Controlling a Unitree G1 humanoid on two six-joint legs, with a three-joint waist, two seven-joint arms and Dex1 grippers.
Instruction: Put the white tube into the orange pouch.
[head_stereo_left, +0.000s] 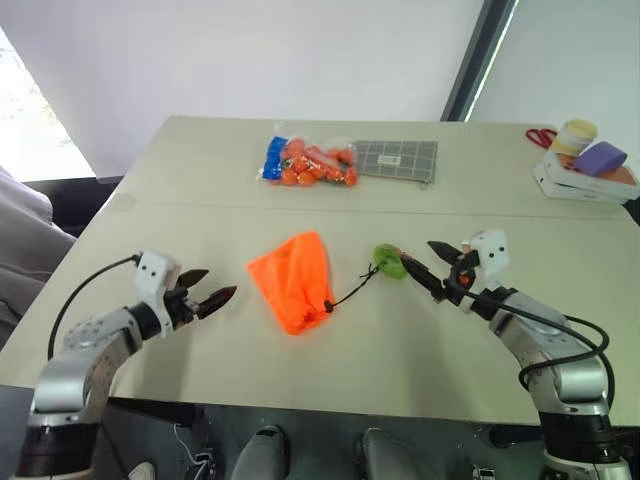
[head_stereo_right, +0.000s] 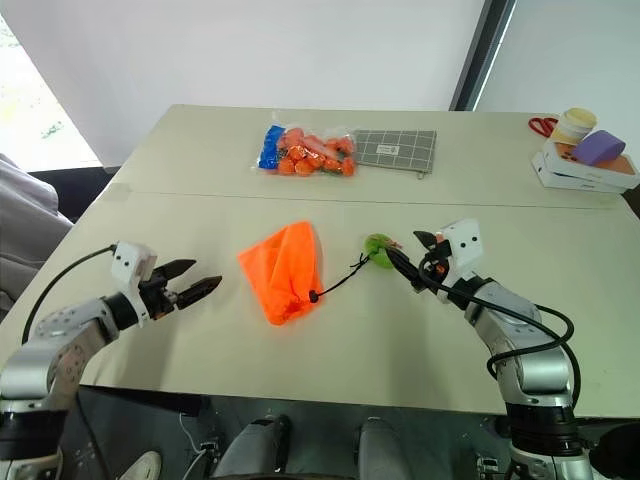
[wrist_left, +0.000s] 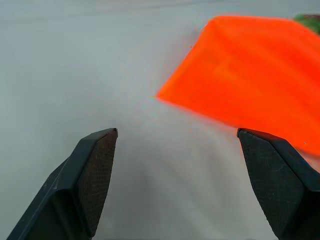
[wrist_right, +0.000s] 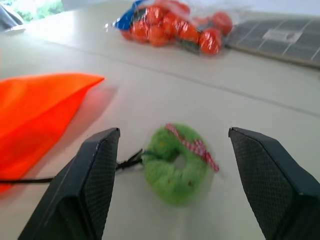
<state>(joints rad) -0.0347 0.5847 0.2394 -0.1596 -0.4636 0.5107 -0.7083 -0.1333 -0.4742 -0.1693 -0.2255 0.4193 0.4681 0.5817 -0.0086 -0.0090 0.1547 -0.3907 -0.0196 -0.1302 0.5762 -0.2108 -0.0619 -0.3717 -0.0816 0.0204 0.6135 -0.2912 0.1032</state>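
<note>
- Your left gripper (head_stereo_left: 212, 297) hovers over the near left part of the table (head_stereo_left: 180, 215), jaws spread apart and holding nothing, aimed at the orange pouch (head_stereo_left: 294, 279) just beside it.
- Your right gripper (head_stereo_left: 430, 268) hovers on the near right, jaws likewise parted and empty, straddling the green ball (wrist_right: 176, 161) on the end of the black cord (head_stereo_left: 352, 289).
- The orange pouch lies flat mid-table between the two grippers. Its long axis runs from its far, wider end to the gathered mouth at the near right, where the cord leaves.
- You cannot spot the white tube anywhere on the table; whether it sits inside the pouch cannot be told.
- Risk: if the tube is inside, the mouth looks only loosely gathered, so tugging the ball or lifting the far end could tip it out.
- Risk: closing the right jaws on the ball would drag the whole pouch.
- Farther off lie a clear bag of orange items (head_stereo_left: 310, 162) and a grey checked pouch (head_stereo_left: 396, 160).
</note>
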